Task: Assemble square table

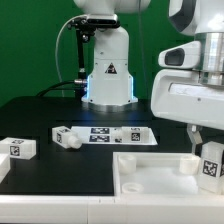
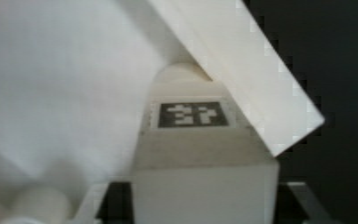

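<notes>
The white square tabletop point(image 1: 150, 182) lies tray-like at the front of the dark table, right of centre. My gripper point(image 1: 207, 155) reaches down over the tabletop's corner on the exterior view's right. It is shut on a white block leg point(image 1: 211, 166) that stands upright with its tag facing out. In the wrist view the leg point(image 2: 194, 160) fills the gap between my dark fingers point(image 2: 306, 203), and its tag point(image 2: 190, 113) shows. The tabletop's raised rim point(image 2: 247, 70) slants just past the leg. Three loose legs point(image 1: 18, 150) point(image 1: 66, 137) lie on the exterior view's left.
The marker board point(image 1: 118, 134) lies flat behind the tabletop, in front of the robot's white base point(image 1: 108, 75). A green backdrop stands at the back. My arm's bulky white housing point(image 1: 190, 100) hangs over the exterior view's right side.
</notes>
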{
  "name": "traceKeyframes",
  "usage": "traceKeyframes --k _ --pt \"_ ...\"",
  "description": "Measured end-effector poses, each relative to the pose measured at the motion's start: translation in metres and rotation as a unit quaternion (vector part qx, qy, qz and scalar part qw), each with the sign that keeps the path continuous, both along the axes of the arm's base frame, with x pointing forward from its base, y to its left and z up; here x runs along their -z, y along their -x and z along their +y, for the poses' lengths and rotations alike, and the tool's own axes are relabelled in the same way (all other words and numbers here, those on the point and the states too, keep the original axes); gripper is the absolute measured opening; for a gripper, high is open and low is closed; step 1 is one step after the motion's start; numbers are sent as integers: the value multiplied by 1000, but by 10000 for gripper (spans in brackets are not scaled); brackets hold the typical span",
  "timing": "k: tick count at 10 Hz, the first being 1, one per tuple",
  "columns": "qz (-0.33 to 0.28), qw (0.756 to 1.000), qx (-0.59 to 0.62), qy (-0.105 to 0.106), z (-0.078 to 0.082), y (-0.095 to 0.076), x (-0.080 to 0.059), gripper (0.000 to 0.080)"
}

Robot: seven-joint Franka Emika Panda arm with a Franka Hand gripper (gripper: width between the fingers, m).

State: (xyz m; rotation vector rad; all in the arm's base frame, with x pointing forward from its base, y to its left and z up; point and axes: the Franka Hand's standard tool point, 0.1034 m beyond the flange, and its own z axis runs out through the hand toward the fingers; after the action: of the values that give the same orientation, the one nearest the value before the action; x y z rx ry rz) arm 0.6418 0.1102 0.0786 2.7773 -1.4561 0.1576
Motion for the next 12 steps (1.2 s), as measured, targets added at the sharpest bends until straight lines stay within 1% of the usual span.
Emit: traceKeyframes --k 1,2,3,4,6,7,8,9,10,12 --pt "-7 994 111 -18 -1 -1 1 284" --pt "-12 979 201 -33 -4 1 2 285" --pt "-15 968 246 -41 -6 1 2 285" --pt "-15 964 262 -43 -6 2 2 285" --pt "-14 974 225 -38 -6 2 2 286" --pt "-13 988 153 -27 -3 2 2 475" --pt "-12 998 53 -13 1 2 2 475" --pt "-13 1000 -11 -7 5 2 2 609" --pt "-12 999 -39 -4 5 2 2 637" --pt "-9 994 -108 4 4 2 3 647"
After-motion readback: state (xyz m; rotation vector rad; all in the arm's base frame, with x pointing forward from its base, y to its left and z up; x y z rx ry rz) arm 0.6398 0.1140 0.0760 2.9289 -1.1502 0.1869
